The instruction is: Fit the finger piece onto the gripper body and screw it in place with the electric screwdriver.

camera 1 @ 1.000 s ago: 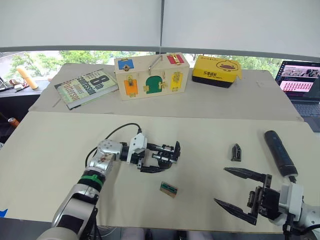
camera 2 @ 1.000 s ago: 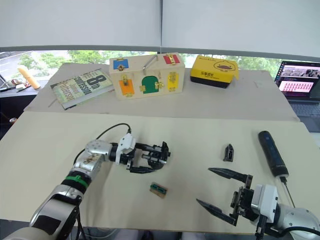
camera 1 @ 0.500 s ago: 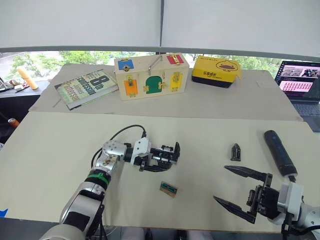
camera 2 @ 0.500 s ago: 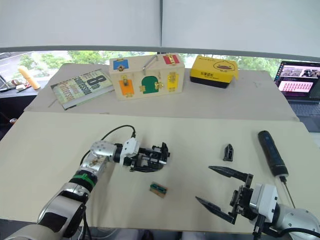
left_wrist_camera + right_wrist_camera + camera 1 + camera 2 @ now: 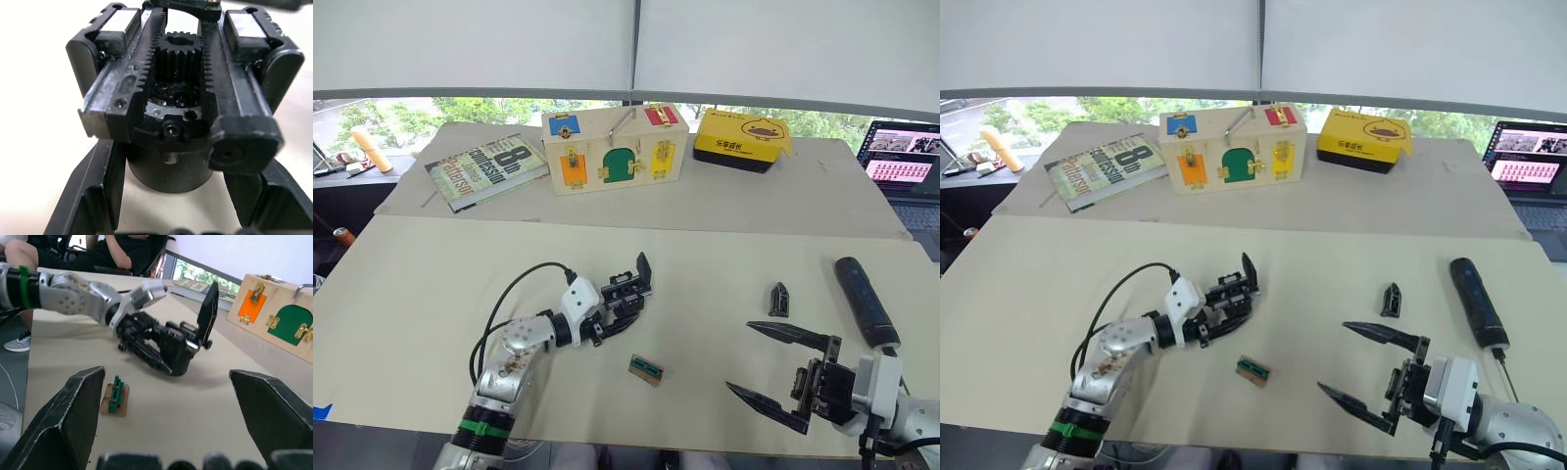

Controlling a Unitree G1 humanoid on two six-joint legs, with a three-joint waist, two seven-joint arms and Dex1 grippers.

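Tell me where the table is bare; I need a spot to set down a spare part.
Bare: the near-left board beside the left gripper, which holds the gripper body; also the middle strip between that body and the finger piece. Crowded: the right side, with the electric screwdriver and the open right gripper, and the far edge by the wooden box.

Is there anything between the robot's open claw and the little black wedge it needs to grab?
Nothing visible. The right gripper is open, and only bare table lies between it and the finger piece. The screwdriver lies off to the side.

Head stereo pair overlooks table (image 5: 411, 284); wrist cams low, only the left close on gripper body (image 5: 181, 112).
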